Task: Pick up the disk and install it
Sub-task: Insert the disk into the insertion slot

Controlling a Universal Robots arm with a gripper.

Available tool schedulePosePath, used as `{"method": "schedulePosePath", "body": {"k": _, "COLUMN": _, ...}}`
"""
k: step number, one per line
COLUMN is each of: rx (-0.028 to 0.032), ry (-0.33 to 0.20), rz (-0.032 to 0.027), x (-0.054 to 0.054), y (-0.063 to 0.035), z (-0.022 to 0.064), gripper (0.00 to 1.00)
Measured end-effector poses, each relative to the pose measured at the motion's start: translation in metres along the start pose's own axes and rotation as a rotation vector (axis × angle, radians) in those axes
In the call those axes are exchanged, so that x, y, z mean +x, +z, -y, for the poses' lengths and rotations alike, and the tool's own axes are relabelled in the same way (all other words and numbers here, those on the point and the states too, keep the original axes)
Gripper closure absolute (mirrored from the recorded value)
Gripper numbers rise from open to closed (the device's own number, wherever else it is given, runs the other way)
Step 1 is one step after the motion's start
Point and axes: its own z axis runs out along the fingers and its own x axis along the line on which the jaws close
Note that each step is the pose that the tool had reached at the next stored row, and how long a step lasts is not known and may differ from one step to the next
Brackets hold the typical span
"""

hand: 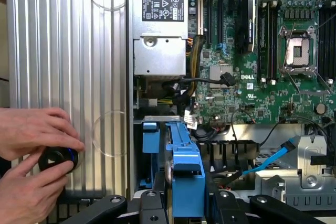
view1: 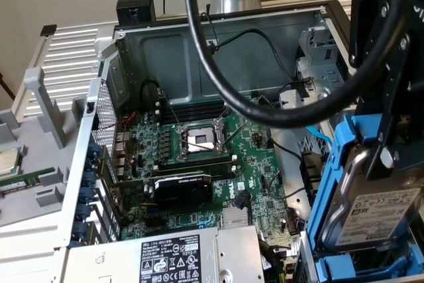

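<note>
Fingers grip the disk above the open case; a tilt could jam its rails going in.

disk: silver-grey, white label, blue frame | motherboard: green | side panel: ribbed silver

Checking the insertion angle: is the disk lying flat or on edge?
On edge: the disk stands upright, label facing sideways; the wrist view sees its thin edge.
</note>
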Motion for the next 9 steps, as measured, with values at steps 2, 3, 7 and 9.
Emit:
{"method": "schedulePosePath", "body": {"k": 2, "rx": 0.0001, "ry": 0.000, "rz": 0.0000, "x": 0.0000, "y": 0.0000, "z": 0.0000, "gripper": 0.62}}
{"method": "schedulePosePath", "body": {"k": 3, "rx": 0.0000, "ry": 0.000, "rz": -0.0001, "x": 0.0000, "y": -0.0001, "z": 0.0000, "gripper": 0.62}}
{"method": "schedulePosePath", "body": {"k": 7, "rx": 0.0000, "ry": 0.000, "rz": -0.0001, "x": 0.0000, "y": -0.0001, "z": 0.0000, "gripper": 0.55}}
{"method": "schedulePosePath", "body": {"k": 9, "rx": 0.0000, "ry": 0.000, "rz": -0.0001, "x": 0.0000, "y": -0.0001, "z": 0.0000, "gripper": 0.55}}
